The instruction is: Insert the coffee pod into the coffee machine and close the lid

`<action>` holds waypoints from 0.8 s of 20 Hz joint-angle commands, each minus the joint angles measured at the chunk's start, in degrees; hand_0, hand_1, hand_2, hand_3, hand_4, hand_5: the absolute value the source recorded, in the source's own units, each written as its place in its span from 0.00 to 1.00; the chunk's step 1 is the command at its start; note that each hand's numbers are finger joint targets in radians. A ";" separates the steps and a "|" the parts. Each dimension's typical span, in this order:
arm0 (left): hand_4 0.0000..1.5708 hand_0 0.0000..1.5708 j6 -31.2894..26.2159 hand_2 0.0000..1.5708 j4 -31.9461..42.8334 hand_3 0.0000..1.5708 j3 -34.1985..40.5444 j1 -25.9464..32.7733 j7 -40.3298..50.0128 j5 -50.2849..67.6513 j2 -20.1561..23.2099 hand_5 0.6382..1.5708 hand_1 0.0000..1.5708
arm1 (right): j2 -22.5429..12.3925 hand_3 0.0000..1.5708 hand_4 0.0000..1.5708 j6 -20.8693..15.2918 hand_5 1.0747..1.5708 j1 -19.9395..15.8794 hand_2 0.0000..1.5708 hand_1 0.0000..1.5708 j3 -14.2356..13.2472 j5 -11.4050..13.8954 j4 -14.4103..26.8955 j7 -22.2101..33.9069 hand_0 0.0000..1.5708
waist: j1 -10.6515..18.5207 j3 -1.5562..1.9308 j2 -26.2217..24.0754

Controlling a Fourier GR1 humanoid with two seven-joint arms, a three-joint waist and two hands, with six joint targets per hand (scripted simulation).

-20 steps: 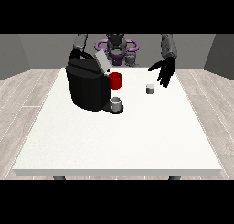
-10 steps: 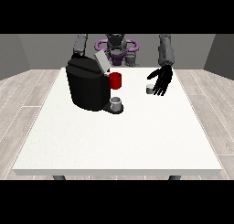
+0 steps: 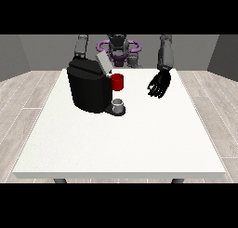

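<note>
One hand (image 3: 159, 85) at the view's right hangs over the white worktop (image 3: 139, 138), fingers curled; whether they hold anything, I cannot tell. Black coffee machine (image 3: 88, 87) stands with lid (image 3: 103, 63) raised.

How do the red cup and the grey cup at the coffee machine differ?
Colour: the red cup is bright red, the grey cup pale grey. Height: the red cup sits up at the machine's head, beside the raised lid; the grey cup stands lower, on the machine's base in front. Size: the red cup looks larger than the grey cup. Both are small, upright and on the same side of the black coffee machine.
</note>
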 commanded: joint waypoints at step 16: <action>0.30 0.73 -1.27 0.80 9.07 0.74 -3.67 -5.09 -2.18 -11.71 -1.65 1.00 0.73 | -1.90 0.00 0.00 -1.50 1.00 -0.39 0.00 0.00 -3.58 1.48 9.49 -3.34 0.00 | 2.28 0.01 -2.54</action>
